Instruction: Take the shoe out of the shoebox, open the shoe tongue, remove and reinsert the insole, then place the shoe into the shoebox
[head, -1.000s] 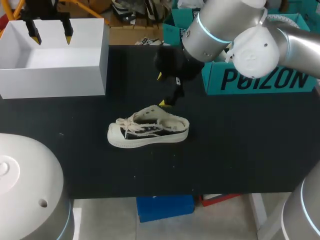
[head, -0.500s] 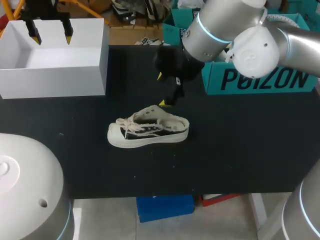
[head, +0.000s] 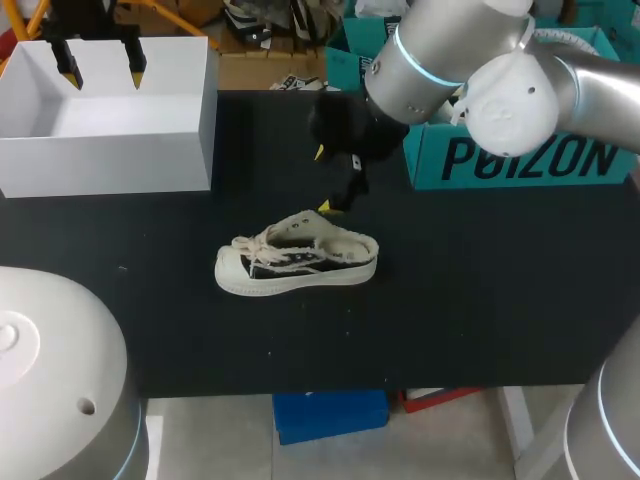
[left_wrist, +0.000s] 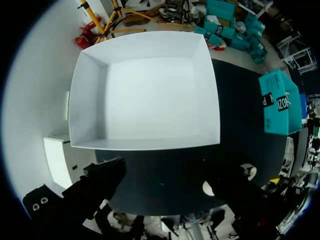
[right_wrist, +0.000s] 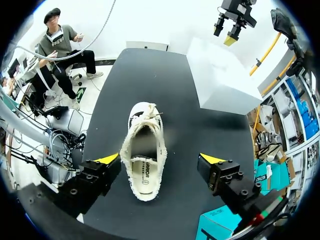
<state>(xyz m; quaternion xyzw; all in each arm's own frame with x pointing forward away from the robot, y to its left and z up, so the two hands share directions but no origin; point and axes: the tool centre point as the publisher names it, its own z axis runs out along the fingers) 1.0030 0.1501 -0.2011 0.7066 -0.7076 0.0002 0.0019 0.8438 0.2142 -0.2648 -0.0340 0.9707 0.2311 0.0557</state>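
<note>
- One shoe (head: 297, 262) stands upright on its sole at the front middle of the table (head: 480, 300). It is out of the shoebox, with the toe toward our left.
- Two materials govern handling, in our judgement. The canvas upper looks soft and likely to fold under a squeeze, while the rubber sole looks stiffer. We judge the whole shoe light enough to slide or tip if pushed from one side only.
- Loose laces (head: 255, 243) and a frayed collar edge are noted, and either could snag a fingertip.
- The insole (right_wrist: 143, 172) lies flat inside the opening. We judge it thin and bendable, best pinched at its heel-end edge.
- Recommended hold for moving the shoe is across the sole sidewalls or at the heel, where it should resist crushing.
- The right jaws are released and grasp nothing. They hang close above the heel end with the fingertips (right_wrist: 109, 159) spread to either side of the shoe. We see no contact.
- The shoebox (head: 110, 165) sits at the far left of the table, well apart from the shoe, open-topped with nothing inside.
- The left jaws hang over the shoebox, released, with nothing between them.
</note>
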